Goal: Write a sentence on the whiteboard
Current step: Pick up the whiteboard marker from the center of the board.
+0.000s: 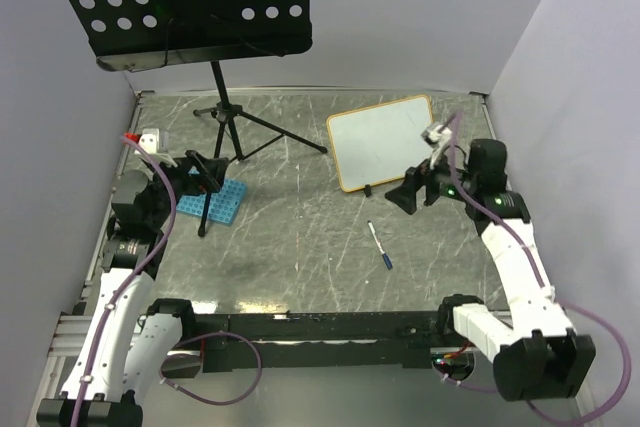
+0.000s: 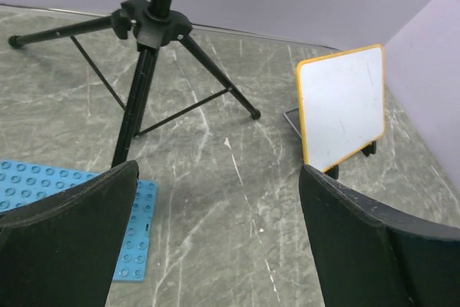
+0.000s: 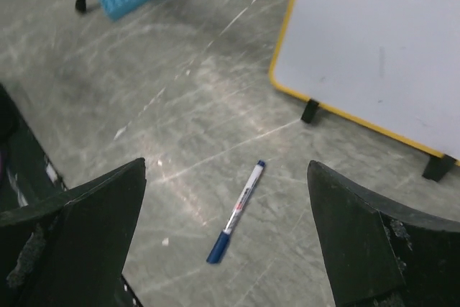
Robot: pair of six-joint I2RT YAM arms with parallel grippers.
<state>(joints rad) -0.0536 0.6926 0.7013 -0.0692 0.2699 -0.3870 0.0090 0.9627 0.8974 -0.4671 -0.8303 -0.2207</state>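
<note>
My right gripper (image 3: 226, 170) hangs over the surface (image 1: 300, 247) with its jaws spread wide and nothing between them. The whiteboard (image 3: 381, 41) stands propped on its small black feet just ahead of this gripper and off to the right in its wrist view. Its orange frame shows along the near edge and its face is plain white. A white marker with a blue cap (image 3: 236, 212) lies flat on the surface directly below the gap of that gripper, apart from the board's feet. My left gripper (image 2: 218, 174) is wide apart too and holds nothing. From it the whiteboard sits well ahead and to the right, tilted back. Just below and to the left of this gripper lies the blue perforated rack (image 2: 43, 181). Straight ahead stand the tripod legs of the black music stand (image 2: 154, 26), one leg planted just beside the rack
</note>
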